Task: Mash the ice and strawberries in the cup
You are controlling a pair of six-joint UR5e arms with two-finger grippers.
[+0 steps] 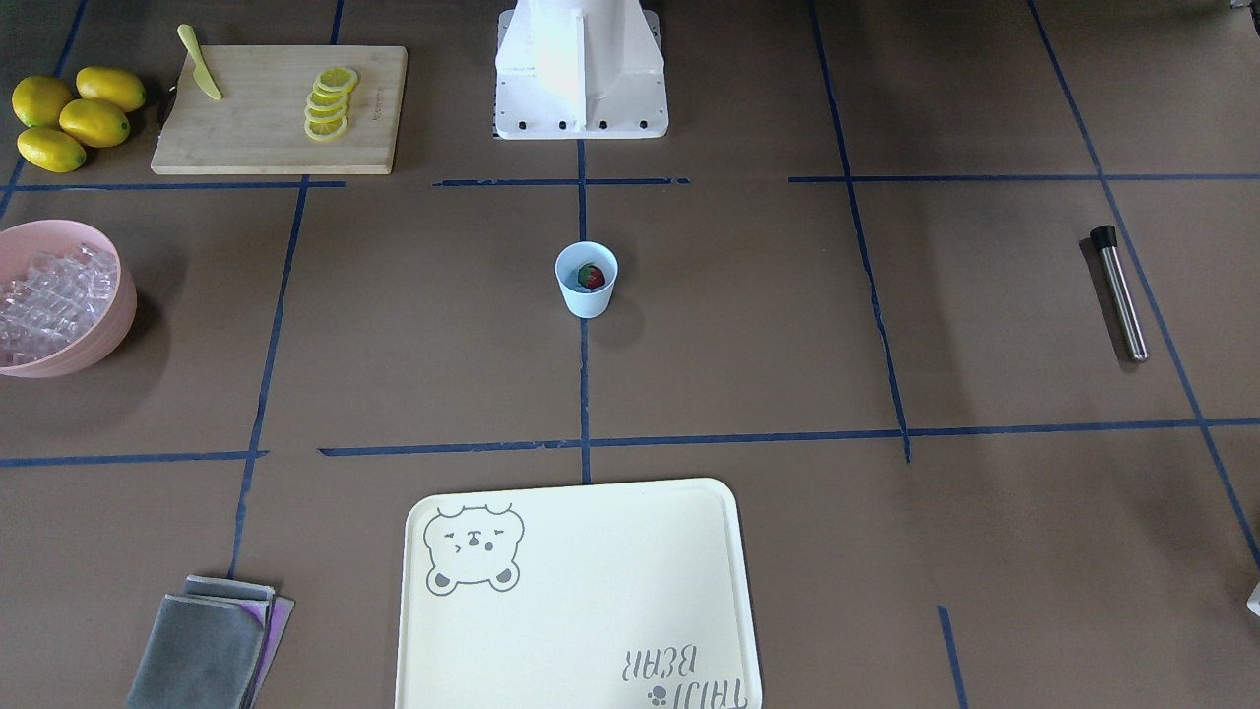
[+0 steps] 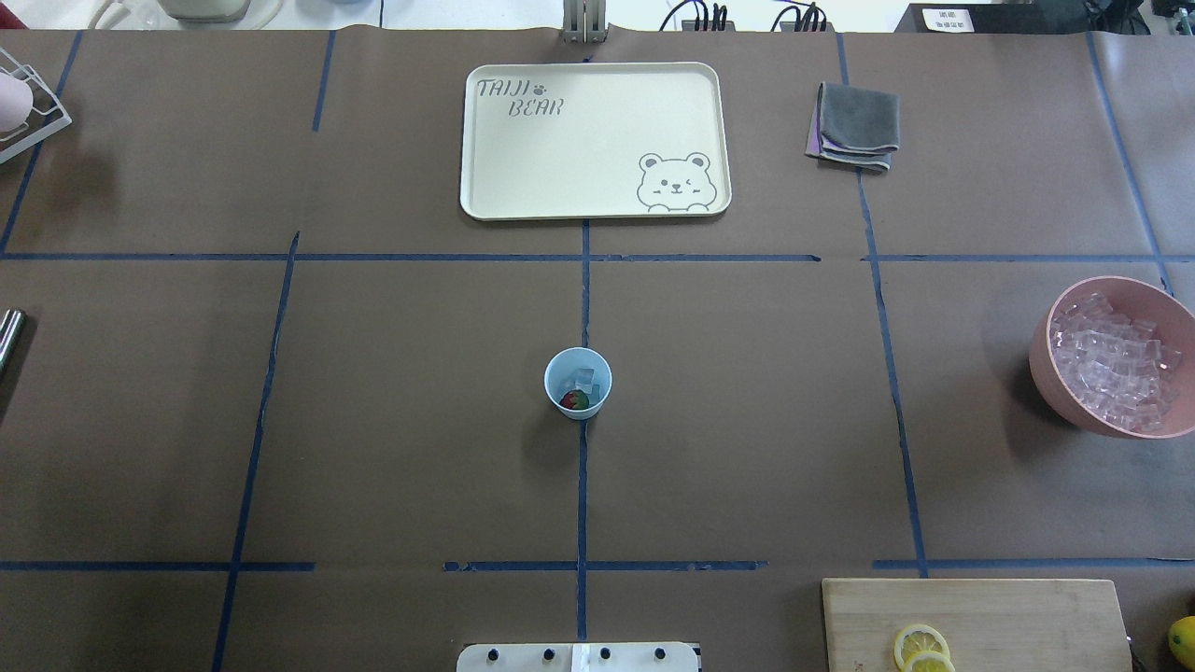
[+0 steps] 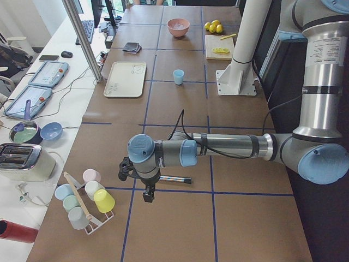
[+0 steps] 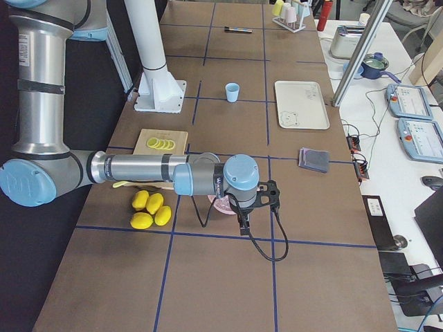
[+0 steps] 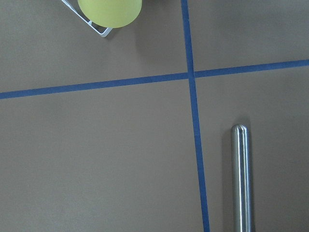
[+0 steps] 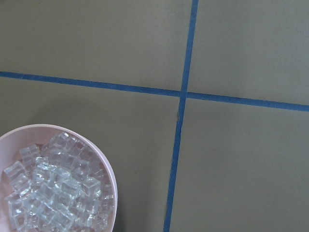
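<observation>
Cup (image 2: 578, 383) upright, mouth up, long axis vertical. Stands at table centre on blue tape line (image 2: 583, 485). Pale blue, tapered, plain. Inside: red strawberry (image 2: 572, 400) with green top, beside few clear ice cubes (image 2: 583, 379). Left arm (image 3: 229, 146) stretched level, left gripper (image 3: 147, 196) pointing down beside metal rod (image 1: 1120, 293). Right arm (image 4: 138, 168) level too, right gripper (image 4: 242, 227) pointing down beside pink bowl (image 2: 1041, 359). Jaw opening, both: cannot tell.

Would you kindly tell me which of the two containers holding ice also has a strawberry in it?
The small pale blue cup in the middle: a red strawberry lies beside its ice cubes. The large pink bowl holds no berry.
</observation>
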